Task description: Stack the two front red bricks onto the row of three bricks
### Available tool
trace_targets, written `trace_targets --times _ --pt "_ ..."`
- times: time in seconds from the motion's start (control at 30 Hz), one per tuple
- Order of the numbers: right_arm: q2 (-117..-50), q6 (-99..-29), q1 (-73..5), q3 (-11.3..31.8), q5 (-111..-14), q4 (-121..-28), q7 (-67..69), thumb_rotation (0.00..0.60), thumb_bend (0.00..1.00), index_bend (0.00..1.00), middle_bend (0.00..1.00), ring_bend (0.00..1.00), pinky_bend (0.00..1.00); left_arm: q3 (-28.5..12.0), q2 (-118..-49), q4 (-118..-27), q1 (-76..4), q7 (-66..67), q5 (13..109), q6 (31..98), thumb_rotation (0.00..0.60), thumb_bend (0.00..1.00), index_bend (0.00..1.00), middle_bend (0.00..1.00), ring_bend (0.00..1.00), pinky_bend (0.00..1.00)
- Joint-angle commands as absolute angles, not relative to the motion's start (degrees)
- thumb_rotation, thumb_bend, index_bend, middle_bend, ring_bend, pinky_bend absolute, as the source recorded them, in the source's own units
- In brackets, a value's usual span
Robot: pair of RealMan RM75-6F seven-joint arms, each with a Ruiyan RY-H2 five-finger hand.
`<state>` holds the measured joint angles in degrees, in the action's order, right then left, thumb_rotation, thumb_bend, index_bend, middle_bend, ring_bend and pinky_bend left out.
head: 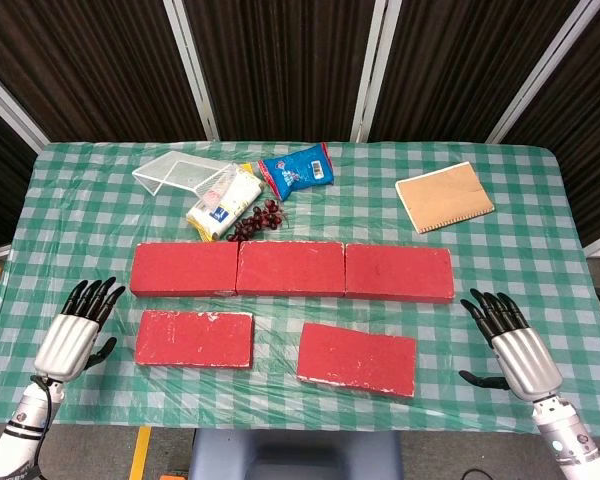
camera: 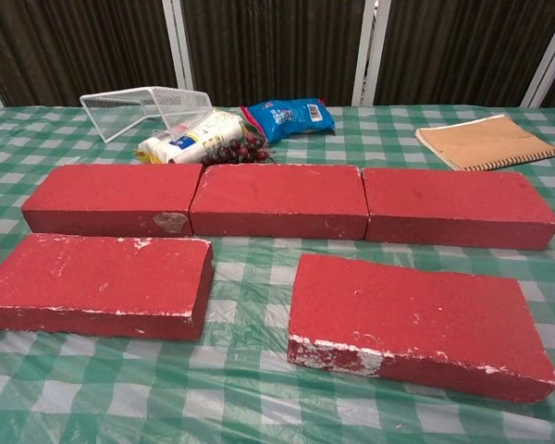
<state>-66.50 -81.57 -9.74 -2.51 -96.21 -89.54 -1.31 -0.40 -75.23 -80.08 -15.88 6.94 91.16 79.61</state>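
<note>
Lying between both hands, two front red bricks [head: 194,338] [head: 357,359]; left hand [head: 77,331], right hand [head: 508,343], fingers spread, holding nothing

Checked cloth against dark, slatted panels

A green-and-white checked cloth [head: 540,260] under a clear plastic sheet covers the surface from edge to edge. Behind it stands a wall of dark brown corrugated panels [head: 280,60], parted by slanting white and black struts [head: 370,70]. Below the front edge shows grey floor with a strip of yellow tape [head: 140,452] and part of a blue-grey base [head: 295,455]. The light is even and soft, with faint shadows.
</note>
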Motion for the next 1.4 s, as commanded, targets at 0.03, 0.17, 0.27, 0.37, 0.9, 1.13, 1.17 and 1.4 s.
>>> trace_targets --times 0.03,0.17,0.27,0.37,0.9,1.13,1.17,1.4 --pt "-66.44 -81.33 -9.78 -2.61 -96.20 -89.58 -1.32 0.555 0.11 0.00 0.00 0.00 0.00 -0.18 -75.24 -80.17 -15.90 6.91 91.39 79.49 0.600 0.33 0.00 0.00 0.00 0.07" --pt "-66.17 -81.35 -9.78 -2.91 -96.75 -89.87 -1.00 0.556 0.11 0.00 0.00 0.00 0.00 1.41 -74.87 -81.75 -16.73 4.29 92.88 77.40 0.600 0.32 0.00 0.00 0.00 0.07" --pt "-65.99 -81.52 -9.70 -3.12 -97.13 -89.91 -0.63 0.556 0.11 0.00 0.00 0.00 0.00 3.48 -74.60 -83.17 -18.40 0.31 95.92 74.92 0.600 0.31 0.00 0.00 0.00 0.07" --pt "-65.70 -80.87 -9.90 -3.53 -97.43 -90.13 -0.08 0.558 0.11 0.00 0.00 0.00 0.00 5.06 -74.81 -84.17 -21.56 -4.91 99.21 71.32 0.600 0.31 0.00 0.00 0.00 0.07" --pt "-63.77 -79.09 -10.53 -5.36 -99.17 -91.72 2.28 0.560 0.11 0.00 0.00 0.00 0.00 2.42 -82.08 -78.56 -30.61 -21.13 99.14 65.78 0.600 0.25 0.00 0.00 0.00 0.02" --pt "-63.58 -78.84 -10.67 -5.15 -98.75 -91.70 2.71 0.560 0.11 0.00 0.00 0.00 0.00 3.26 -82.84 -77.69 -31.20 -20.45 97.75 64.06 0.600 0.24 0.00 0.00 0.00 0.02" --pt "-63.57 -78.81 -10.68 -5.16 -98.75 -91.71 2.73 0.560 0.11 0.00 0.00 0.00 0.00 3.44 -82.83 -77.60 -31.27 -20.55 97.61 63.80 0.600 0.24 0.00 0.00 0.00 0.02" --pt "-63.68 -78.86 -10.60 -5.12 -98.69 -91.79 2.44 0.560 0.11 0.00 0.00 0.00 0.00 5.02 -82.44 -77.18 -31.34 -22.12 97.34 63.25 0.600 0.24 0.00 0.00 0.00 0.02"
